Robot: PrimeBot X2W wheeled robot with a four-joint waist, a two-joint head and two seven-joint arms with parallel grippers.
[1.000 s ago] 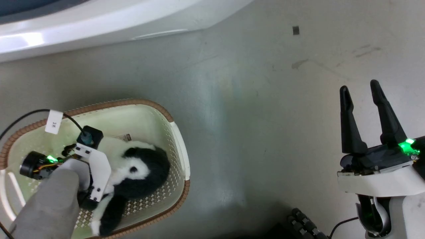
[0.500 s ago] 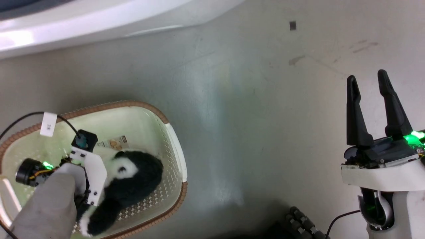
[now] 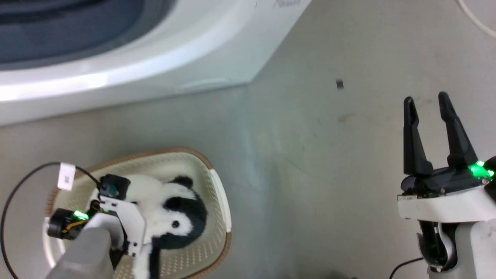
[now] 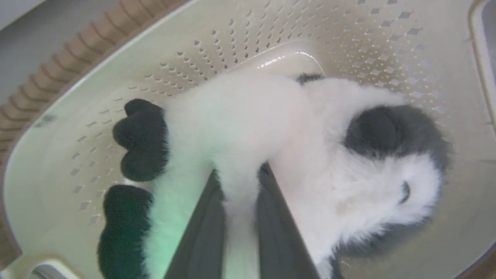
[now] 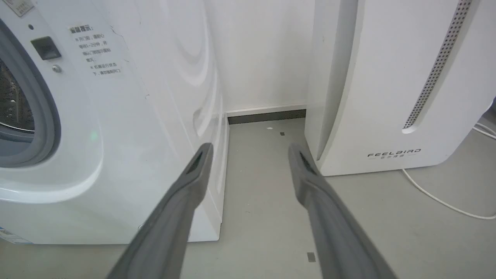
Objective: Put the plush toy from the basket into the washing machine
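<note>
Left jaws pinching plush toy (image 4: 248, 116), basket (image 3: 223, 205) on grey floor (image 3: 310, 174), white wall (image 5: 263, 58)

The plush toy (image 3: 170, 223), a fluffy black-and-white penguin with black flippers and feet, lay inside the cream basket (image 3: 155, 152), its white fur pinched between the fingers of the left gripper (image 4: 240, 174). The basket stood near the white washing machine (image 3: 162, 66), whose grey gasket showed.
</note>
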